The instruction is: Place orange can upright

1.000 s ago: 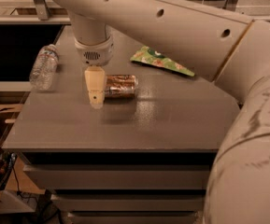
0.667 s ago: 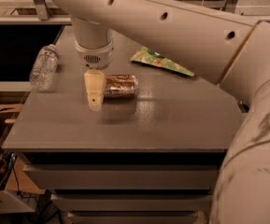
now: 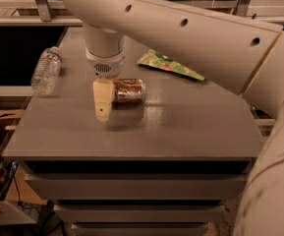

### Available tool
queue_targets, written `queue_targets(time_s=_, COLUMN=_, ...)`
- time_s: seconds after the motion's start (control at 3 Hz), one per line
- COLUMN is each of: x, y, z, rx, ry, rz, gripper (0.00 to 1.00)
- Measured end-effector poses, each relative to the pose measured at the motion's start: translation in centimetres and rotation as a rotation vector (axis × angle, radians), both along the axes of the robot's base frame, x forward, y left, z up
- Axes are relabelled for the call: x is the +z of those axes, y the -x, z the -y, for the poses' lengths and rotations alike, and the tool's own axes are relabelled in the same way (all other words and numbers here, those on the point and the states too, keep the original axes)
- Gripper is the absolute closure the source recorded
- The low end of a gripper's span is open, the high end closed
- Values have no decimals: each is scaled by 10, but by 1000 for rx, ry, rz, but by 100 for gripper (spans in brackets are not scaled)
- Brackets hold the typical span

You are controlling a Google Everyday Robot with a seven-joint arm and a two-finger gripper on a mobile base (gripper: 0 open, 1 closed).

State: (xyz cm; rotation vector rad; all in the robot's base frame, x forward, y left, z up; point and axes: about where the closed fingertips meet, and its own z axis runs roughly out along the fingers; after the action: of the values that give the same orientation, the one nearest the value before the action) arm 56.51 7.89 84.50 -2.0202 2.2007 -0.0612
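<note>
A water bottle [image 3: 45, 71] lies at the table's [image 3: 181, 132] left edge. The gripper [image 3: 103, 101] hangs low at the left end of the orange can [image 3: 129, 90], which lies on its side mid-table. I cannot tell how open the gripper is, but it holds nothing yet. The grasp seems to be in hand; next comes a firm hold, then tipping upright. A green packet [image 3: 168, 64] lies far right, and the near side offers room.

no readable text on the orange can [image 3: 128, 90] lying just beside the gripper [image 3: 103, 107] above the table [image 3: 190, 129].
</note>
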Motion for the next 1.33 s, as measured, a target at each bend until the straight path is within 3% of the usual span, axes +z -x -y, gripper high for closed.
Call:
queue_targets(time_s=0.33, x=-6, y=-2, z=3, rx=5, ry=-18, rz=-6, gripper=16)
queue_targets(time_s=1.0, x=-5, y=-10, z=5, rx=25, ry=-25, rz=0, gripper=65)
queue_targets(time_s=1.33, x=9, y=-15, z=4, rx=36, ry=-63, rz=22, gripper=87)
